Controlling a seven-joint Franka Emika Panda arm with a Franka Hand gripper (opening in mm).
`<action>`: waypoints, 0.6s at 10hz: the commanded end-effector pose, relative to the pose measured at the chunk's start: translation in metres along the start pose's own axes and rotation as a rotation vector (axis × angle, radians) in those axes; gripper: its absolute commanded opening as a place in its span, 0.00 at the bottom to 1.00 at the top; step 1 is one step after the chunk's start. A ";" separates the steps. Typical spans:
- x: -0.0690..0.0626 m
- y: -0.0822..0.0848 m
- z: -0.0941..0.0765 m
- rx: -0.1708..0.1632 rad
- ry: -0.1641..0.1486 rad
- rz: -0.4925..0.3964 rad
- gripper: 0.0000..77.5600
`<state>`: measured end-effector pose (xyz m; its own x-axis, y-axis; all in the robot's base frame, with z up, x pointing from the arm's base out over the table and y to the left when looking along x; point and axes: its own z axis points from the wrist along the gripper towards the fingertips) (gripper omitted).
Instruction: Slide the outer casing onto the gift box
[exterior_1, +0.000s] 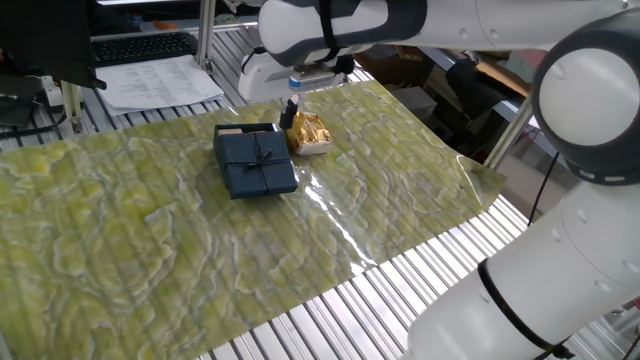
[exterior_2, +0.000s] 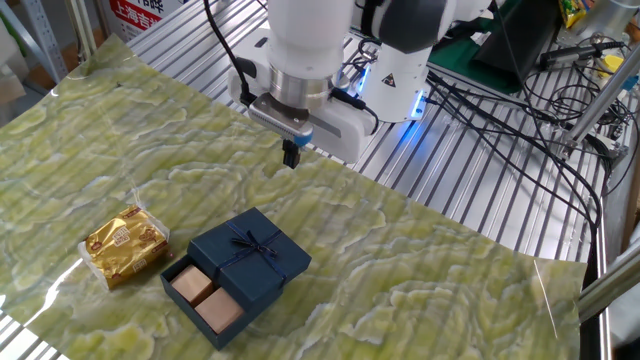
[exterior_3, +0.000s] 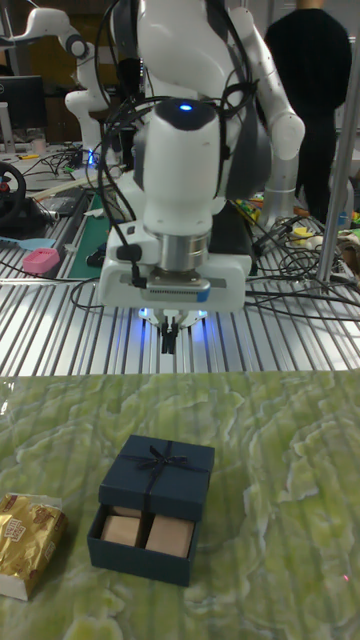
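The other fixed view, read from the left: a gold-wrapped item lies on the green marbled mat, just beside the box. The box's open end shows two tan blocks side by side. The casing, dark blue with a ribbon bow, covers only the far part of the box. Above and behind, well clear of both, hangs the gripper, fingers pressed together and empty, over the mat's far edge. In the tall fixed view the gripper hangs well behind the casing; the uncovered end of the box faces the camera.
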<state>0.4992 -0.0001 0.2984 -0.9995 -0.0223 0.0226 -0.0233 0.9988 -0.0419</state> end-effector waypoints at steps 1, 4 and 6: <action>-0.001 0.001 -0.001 0.113 0.030 -0.045 0.00; -0.001 0.001 -0.001 0.107 0.030 -0.053 0.00; -0.001 0.001 -0.001 0.105 0.030 -0.053 0.00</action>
<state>0.4993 0.0015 0.2983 -0.9956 -0.0725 0.0601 -0.0805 0.9862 -0.1450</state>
